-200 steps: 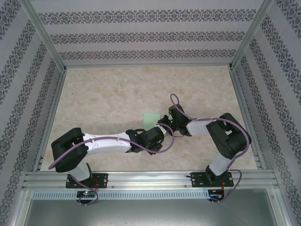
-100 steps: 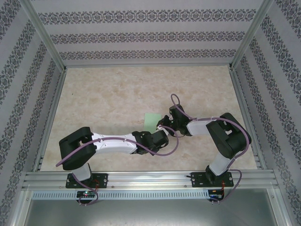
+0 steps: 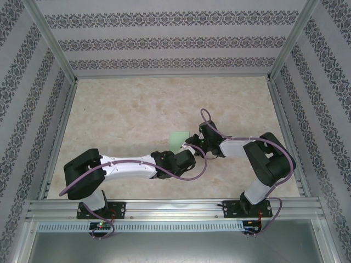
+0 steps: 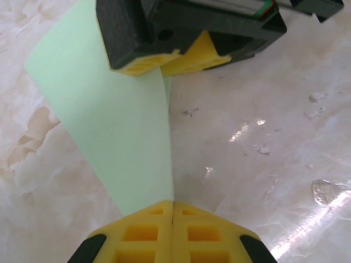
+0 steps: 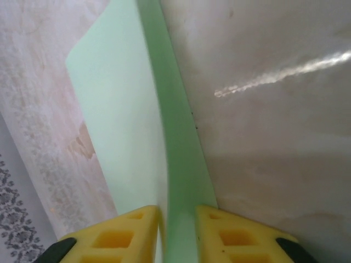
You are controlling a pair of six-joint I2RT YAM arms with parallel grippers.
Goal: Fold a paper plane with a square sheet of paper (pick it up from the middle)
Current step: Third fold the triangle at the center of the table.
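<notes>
In the last second the left end effector (image 4: pixel 173 205) has closed on the near edge of the folded sheet of paper (image 4: pixel 109 126). The right end effector (image 5: pixel 178 211) is opening around its crease, mid-bench (image 3: pixel 126 109). I'd say the folding is still at an early stage.

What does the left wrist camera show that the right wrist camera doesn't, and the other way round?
Left wrist: the left end effector, shut on the near edge of the green paper, and the right end effector at the paper's far end. Right wrist: a darker green strip of the paper passing between that arm's yellow fingers, plus a patterned wall. Both: the green paper over the marbled table.
</notes>
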